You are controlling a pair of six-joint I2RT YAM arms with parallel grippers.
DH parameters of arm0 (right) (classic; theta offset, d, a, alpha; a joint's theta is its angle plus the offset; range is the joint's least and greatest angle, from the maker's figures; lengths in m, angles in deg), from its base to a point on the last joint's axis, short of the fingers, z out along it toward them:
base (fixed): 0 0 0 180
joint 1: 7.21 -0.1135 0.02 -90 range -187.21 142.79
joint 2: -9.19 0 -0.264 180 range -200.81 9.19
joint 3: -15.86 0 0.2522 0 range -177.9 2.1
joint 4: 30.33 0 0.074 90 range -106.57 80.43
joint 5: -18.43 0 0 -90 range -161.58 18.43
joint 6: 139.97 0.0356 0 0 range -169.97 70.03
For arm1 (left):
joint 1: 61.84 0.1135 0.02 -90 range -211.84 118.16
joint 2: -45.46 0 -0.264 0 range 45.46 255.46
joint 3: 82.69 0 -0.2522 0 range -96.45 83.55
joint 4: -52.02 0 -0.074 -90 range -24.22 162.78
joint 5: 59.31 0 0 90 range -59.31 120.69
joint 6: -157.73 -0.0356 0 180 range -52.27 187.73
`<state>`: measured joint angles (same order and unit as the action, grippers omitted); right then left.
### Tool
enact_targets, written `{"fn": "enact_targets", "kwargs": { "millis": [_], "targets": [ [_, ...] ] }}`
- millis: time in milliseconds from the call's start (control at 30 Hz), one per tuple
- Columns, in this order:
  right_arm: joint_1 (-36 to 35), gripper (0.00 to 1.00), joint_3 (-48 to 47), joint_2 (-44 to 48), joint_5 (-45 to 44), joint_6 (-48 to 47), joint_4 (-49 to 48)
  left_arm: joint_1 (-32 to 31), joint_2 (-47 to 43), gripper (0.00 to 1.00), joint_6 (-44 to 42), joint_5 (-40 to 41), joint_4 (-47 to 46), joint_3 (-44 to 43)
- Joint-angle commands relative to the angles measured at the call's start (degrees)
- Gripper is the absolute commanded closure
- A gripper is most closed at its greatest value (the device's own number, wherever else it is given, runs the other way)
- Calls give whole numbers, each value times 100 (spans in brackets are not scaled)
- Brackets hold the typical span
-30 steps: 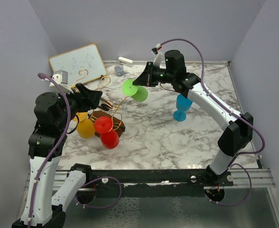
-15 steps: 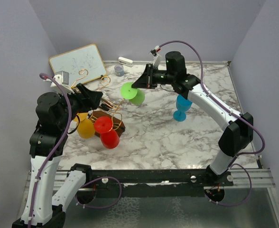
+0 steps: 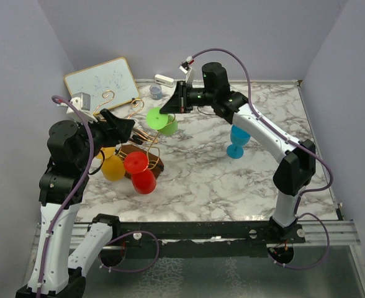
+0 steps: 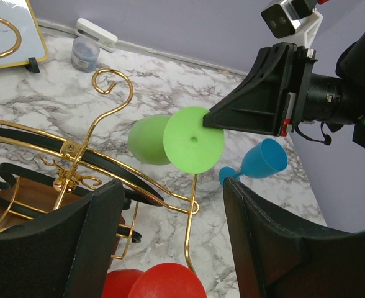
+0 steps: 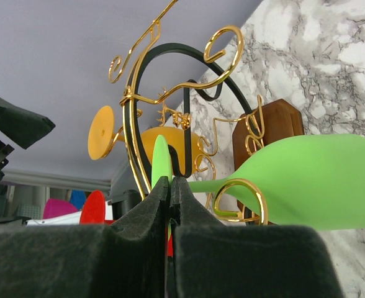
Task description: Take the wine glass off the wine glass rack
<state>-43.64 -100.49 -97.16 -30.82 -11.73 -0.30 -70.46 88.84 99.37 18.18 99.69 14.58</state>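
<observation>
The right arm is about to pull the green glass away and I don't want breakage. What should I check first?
1. Right gripper shut on green glass foot: ok.
2. Stem free of rack: not ok, a gold curl loops over it.
3. Left gripper open, apart from green glass: ok.
4. Red glass and yellow glass apart from green glass: ok.
5. Blue glass away from rack: ok, stands upright.

Marble table (image 3: 201,177): rack base (image 3: 158,165), blue glass (image 3: 237,141), whiteboard (image 3: 102,82), small jar (image 3: 156,91).
</observation>
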Motion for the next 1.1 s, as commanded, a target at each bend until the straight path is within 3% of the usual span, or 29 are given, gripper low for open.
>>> {"fn": "enact_targets", "kwargs": {
  "millis": [0, 333, 467, 633, 800, 900, 1000, 1067],
  "targets": [
    [4, 99, -300, -182, -88, -97, -99, 27, -1, 33, 39, -124, -106, -158],
    [4, 99, -550, -219, -1191, -475, -858, 27, -19, 33, 147, -242, -192, -107],
    [4, 99, -54, 290, -1778, -796, -1613, 27, -8, 33, 217, -295, -191, -120],
    [-11, 99, 1466, 2015, -2255, -1628, -2862, 27, 77, 33, 377, -548, -385, -165],
    [-104, 99, 3388, 4103, -1877, -3089, -3793, 23, 404, 33, 782, -1458, -1018, -187],
    [-127, 99, 4217, 5283, -1514, -3972, -3541, 27, 693, 34, 1201, -2277, -1530, -190],
    [-136, 99, 4601, 6122, -1140, -4950, -2616, 20, 925, 34, 1754, -3024, -2071, -173],
    [-137, 99, 4705, 6474, -1335, -5433, -2045, 19, 979, 34, 2048, -3348, -2303, -172]
  ]
}}
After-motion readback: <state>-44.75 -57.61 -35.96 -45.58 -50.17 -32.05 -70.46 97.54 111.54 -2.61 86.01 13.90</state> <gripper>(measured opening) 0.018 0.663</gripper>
